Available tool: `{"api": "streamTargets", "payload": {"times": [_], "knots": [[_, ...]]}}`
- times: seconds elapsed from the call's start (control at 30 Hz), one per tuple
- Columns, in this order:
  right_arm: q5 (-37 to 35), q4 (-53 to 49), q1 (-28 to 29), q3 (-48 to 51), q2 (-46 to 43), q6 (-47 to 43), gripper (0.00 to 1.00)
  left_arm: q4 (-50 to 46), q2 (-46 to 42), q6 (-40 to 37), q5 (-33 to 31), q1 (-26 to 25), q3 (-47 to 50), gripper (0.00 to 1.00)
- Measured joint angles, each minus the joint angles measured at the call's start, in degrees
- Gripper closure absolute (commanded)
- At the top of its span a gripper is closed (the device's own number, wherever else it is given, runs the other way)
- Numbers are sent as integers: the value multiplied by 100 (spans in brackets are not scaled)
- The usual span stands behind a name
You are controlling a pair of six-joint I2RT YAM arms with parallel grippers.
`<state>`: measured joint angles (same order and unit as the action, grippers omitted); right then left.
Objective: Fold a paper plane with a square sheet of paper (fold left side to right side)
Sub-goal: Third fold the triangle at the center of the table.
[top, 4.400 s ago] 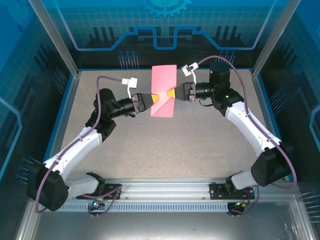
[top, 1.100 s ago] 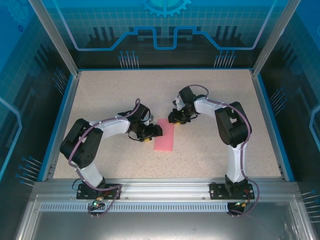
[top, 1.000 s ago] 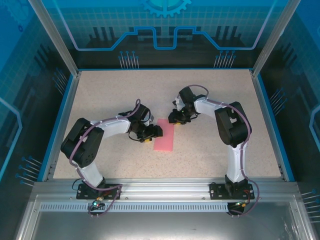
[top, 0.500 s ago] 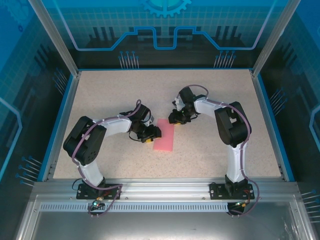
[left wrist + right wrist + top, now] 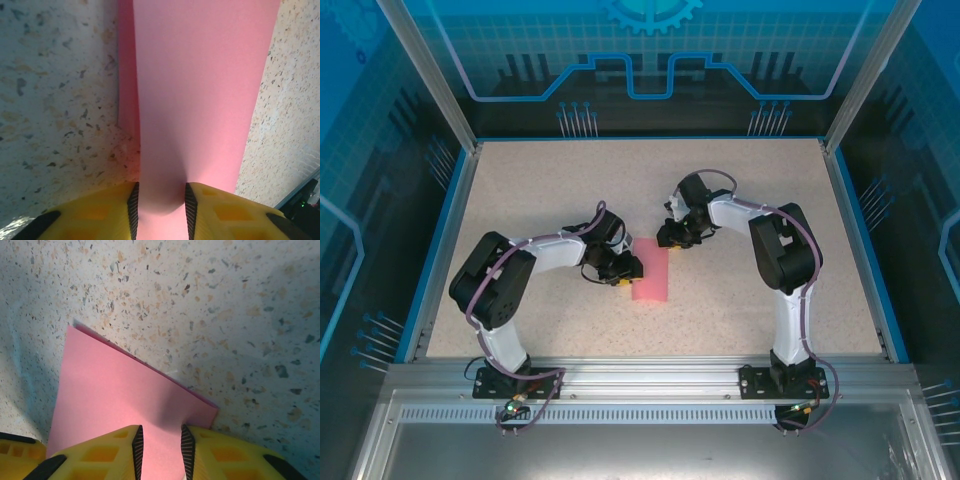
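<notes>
A thin pink-red sheet of paper (image 5: 200, 100), folded into a long strip, lies flat on the pale speckled table top (image 5: 60, 100), with a lower layer peeking out along its left edge. The left gripper (image 5: 161, 200) sits over its near end, and its blocky yellow fingers (image 5: 100, 212) stand slightly apart with paper showing in the gap.

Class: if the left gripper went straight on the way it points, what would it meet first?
The pink paper, probably: it lies between the left gripper's fingertips and runs on ahead, though the height above it is unclear.
</notes>
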<state>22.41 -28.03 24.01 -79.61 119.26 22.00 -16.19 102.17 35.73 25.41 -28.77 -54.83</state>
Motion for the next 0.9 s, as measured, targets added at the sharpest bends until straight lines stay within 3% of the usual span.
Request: {"api": "streamTargets", "payload": {"times": [0.53, 0.9], "knots": [[28, 0, 0, -26, 4, -81, 66, -59, -223, 0, -4, 0, 90, 67], [33, 2, -2, -33, 13, -107, 64, -63, -332, 22, -4, 0, 101, 84]]}}
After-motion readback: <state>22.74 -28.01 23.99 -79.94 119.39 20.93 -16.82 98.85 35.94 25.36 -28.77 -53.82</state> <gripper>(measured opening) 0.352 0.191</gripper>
